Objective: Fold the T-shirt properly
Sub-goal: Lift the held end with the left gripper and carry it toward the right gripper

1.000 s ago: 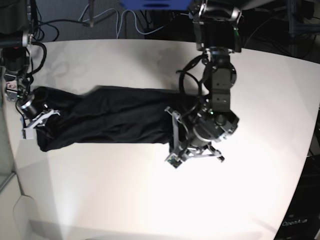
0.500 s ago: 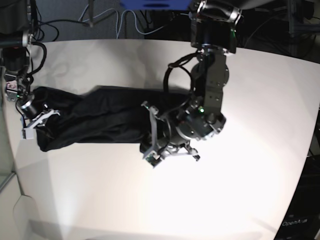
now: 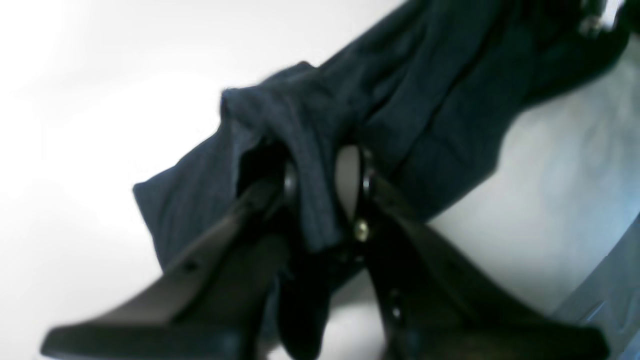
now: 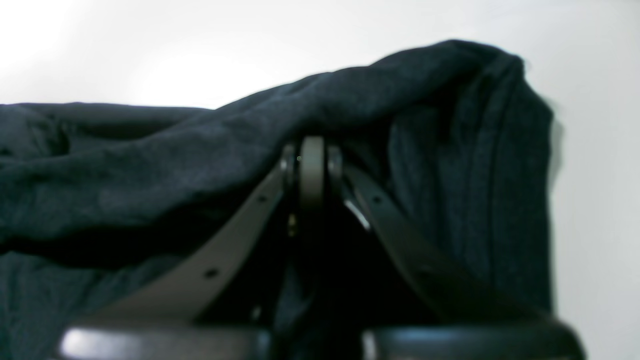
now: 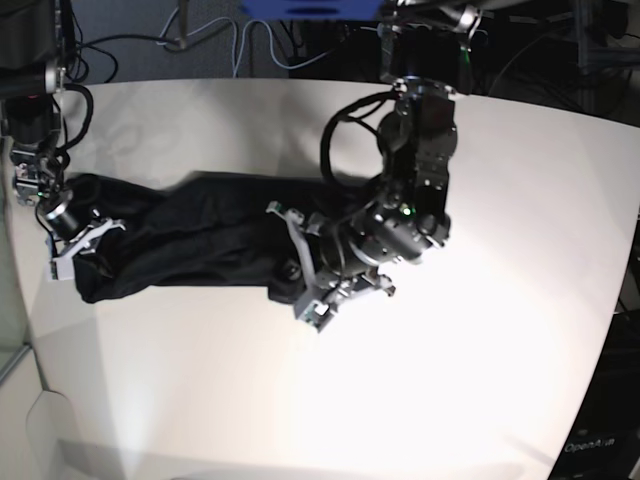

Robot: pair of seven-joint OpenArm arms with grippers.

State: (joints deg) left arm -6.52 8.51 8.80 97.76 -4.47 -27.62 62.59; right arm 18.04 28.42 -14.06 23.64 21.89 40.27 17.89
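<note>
Base view: T-shirt (image 5: pixel 190 240) stretched lengthwise between both hands on the bench (image 5: pixel 480 380).
Left hand (image 5: pixel 300 290) pinches one end; right hand (image 5: pixel 75 245), clenched, grips the opposite end.

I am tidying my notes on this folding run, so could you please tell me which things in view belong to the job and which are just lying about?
Part of the job:
- the black T-shirt, spread on the white table
- the left pincer, shut on a fold of it
- the right pincer, shut at its other end

Just lying about:
- the cables behind the table
</note>
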